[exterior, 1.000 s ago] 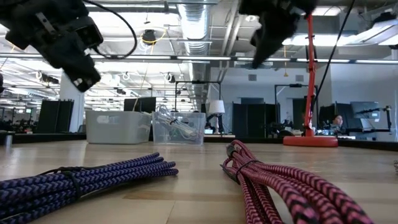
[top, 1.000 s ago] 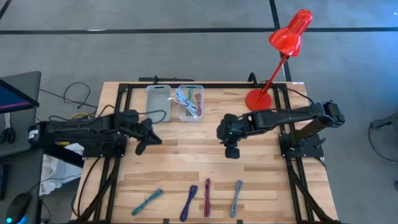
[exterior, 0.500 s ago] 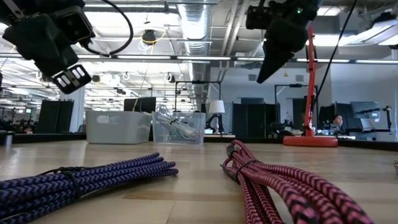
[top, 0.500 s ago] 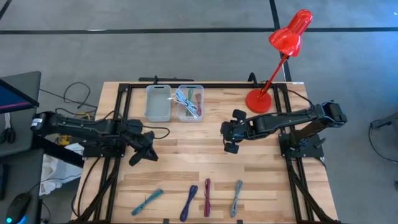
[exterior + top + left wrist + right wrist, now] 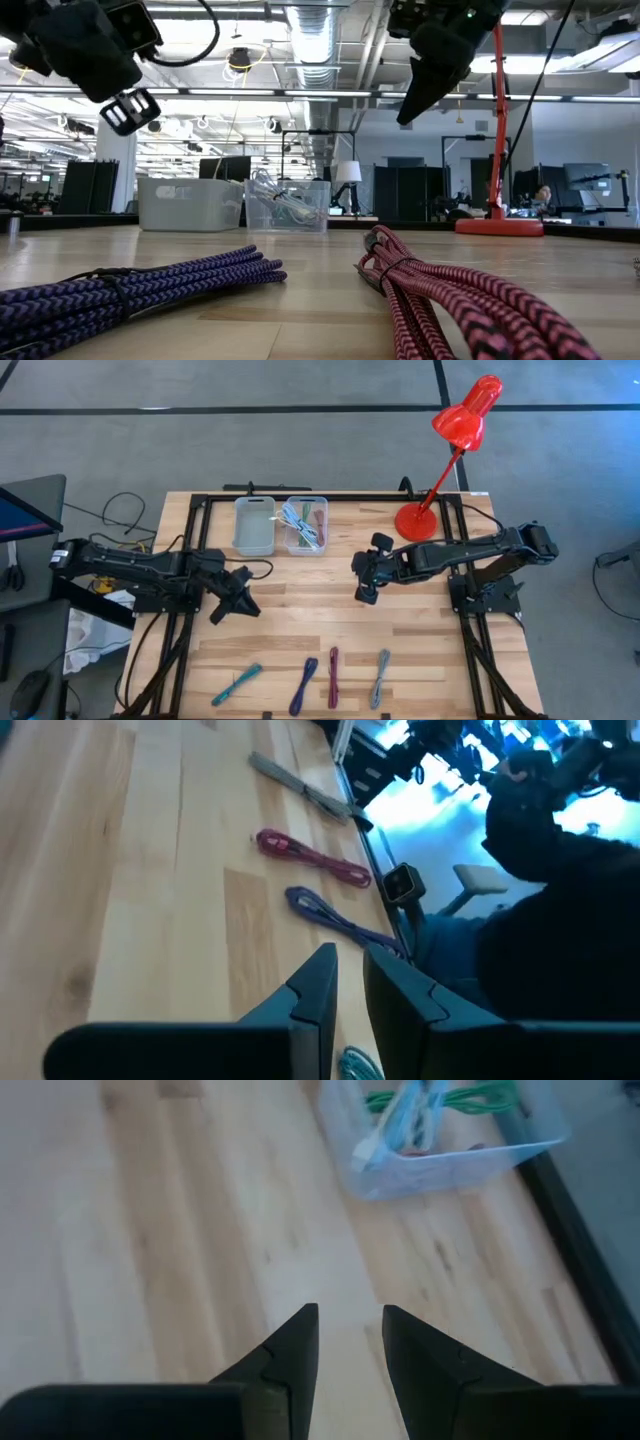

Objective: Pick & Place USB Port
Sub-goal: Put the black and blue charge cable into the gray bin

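While both arms hang above the counter (image 5: 420, 620) with nothing held, the step in hand is choosing a cable and coming down squarely over its middle. From above, the left gripper (image 5: 240, 604) sits at about nine o'clock from centre and the right gripper (image 5: 362, 574) at two; four coiled cables, teal (image 5: 236, 683), purple (image 5: 307, 682), maroon (image 5: 333, 676) and grey (image 5: 380, 677), lie well apart from both at six o'clock, and the clear bin (image 5: 305, 525) with cables stands at twelve. At counter height, both grippers float high. The left wrist shows its fingers (image 5: 318, 982) narrowly parted, empty; the right wrist shows wider-parted fingers (image 5: 296, 1340), empty.
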Available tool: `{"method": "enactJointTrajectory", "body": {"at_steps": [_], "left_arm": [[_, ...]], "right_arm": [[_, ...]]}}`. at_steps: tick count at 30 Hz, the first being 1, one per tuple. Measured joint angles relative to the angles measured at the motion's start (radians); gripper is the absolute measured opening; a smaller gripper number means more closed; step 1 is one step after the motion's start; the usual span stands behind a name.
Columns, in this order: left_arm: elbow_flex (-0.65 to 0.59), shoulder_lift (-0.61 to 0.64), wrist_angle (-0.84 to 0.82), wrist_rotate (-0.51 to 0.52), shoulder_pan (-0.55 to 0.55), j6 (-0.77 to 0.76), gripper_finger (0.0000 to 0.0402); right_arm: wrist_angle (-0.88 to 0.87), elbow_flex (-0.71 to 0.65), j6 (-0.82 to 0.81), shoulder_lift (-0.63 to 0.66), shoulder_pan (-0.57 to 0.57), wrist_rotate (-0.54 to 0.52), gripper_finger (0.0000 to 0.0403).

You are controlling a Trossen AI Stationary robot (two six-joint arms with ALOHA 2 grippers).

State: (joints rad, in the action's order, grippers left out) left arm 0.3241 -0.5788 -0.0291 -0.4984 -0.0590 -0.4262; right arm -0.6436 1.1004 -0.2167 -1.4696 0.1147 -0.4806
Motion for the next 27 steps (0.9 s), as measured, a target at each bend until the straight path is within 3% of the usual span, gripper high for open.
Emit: {"method": "enactJointTrajectory", "body": {"at_steps": [6, 14, 18, 27], "left_arm": [[0.000, -0.004, -0.127, 0.036, -0.055, 0.026, 0.0053], [0.000, -0.004, -0.213, 0.309, -0.210, 0.033, 0.0033], [0.000, -0.004, -0.289, 0.398, -0.273, -0.001, 0.0015], [0.000, -0.004, -0.245, 0.489, -0.316, 0.002, 0.0011]], "right_arm": [[-0.004, 0.000, -0.020, 0.000, 0.000, -0.045, 0.0107], [-0.008, 0.000, -0.013, 0.000, -0.006, -0.045, 0.0107], [-0.021, 0.000, -0.010, 0.000, -0.020, -0.052, 0.0107], [-0.069, -0.011, 0.011, 0.007, -0.014, -0.073, 0.0105]]}}
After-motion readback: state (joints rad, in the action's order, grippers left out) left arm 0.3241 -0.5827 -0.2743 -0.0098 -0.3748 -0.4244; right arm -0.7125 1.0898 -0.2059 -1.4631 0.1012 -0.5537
